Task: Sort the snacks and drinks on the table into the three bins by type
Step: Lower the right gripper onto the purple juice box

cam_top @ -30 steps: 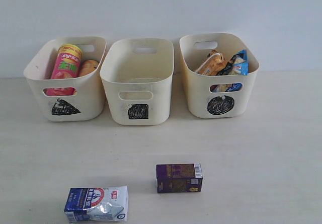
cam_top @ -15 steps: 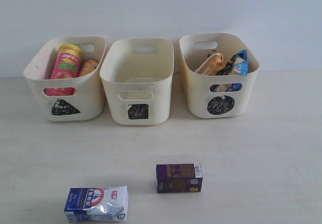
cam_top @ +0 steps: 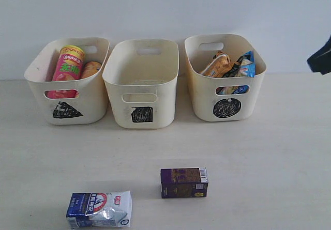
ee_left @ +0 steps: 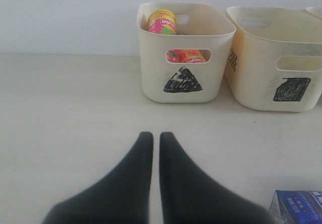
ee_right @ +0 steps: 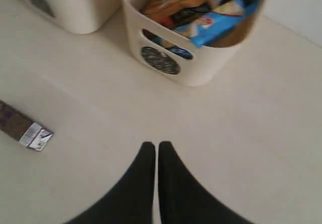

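Observation:
On the table (cam_top: 269,157) lie two drinks, a purple carton (cam_top: 184,182) and, near the front edge, a blue-and-white milk pouch (cam_top: 99,209). The triangle bin (cam_top: 88,103) holds the pink-red chip tube (cam_top: 69,63) and a second tube (cam_top: 91,68). Nothing shows inside the square bin (cam_top: 160,93). In the circle bin (cam_top: 201,98) sit the orange bag (cam_top: 216,64) and blue bag (cam_top: 246,65). My left gripper (ee_left: 152,136) is shut and empty over bare table, facing the triangle bin (ee_left: 151,58). My right gripper (ee_right: 153,146) is shut and empty, short of the circle bin (ee_right: 201,68).
A dark part of my right arm (cam_top: 321,58) shows at the right edge of the exterior view. The pouch's corner (ee_left: 299,206) lies beside the left gripper. The purple carton (ee_right: 22,126) lies off to one side of the right gripper. A pale wall stands behind the bins.
A dark part of the right arm has come into the exterior view at its right edge. The drinks and bins have not moved.

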Motion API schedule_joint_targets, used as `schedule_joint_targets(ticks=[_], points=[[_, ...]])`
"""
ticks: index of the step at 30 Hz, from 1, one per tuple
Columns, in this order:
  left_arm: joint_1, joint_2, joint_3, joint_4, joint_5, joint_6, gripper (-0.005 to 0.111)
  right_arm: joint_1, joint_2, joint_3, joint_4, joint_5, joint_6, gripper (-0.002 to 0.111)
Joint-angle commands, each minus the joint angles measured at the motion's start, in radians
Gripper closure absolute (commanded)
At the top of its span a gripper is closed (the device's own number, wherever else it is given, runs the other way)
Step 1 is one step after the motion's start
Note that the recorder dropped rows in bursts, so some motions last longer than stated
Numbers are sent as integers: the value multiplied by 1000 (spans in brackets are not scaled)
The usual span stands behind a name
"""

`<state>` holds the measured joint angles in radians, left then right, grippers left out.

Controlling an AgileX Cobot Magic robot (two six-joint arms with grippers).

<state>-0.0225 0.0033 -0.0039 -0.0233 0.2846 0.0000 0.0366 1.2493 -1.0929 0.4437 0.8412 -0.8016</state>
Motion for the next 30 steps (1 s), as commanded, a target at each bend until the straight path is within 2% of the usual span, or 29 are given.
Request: schedule_joint_targets(ticks=[1, 8, 15, 24, 27, 30], points=[[1, -3, 4, -11, -6, -7, 102, 66, 111, -79, 42, 87, -135, 108], [1, -3, 4, -11, -8, -7, 102, 230, 277, -193, -12, 148, -147, 108], [1, -3, 4, -11, -8, -7, 102, 374, 455, -330, -46, 315, -177, 108], [1, -3, 4, -11, -6, -7, 102, 541, 591, -365, -225, 326, -205, 108], [1, -3, 4, -11, -6, -7, 102, 554, 622, -365, -229, 326, -235, 97], [1, -3, 4, -11, -6, -7, 102, 554, 645, -365, -211, 299, -235, 73]])
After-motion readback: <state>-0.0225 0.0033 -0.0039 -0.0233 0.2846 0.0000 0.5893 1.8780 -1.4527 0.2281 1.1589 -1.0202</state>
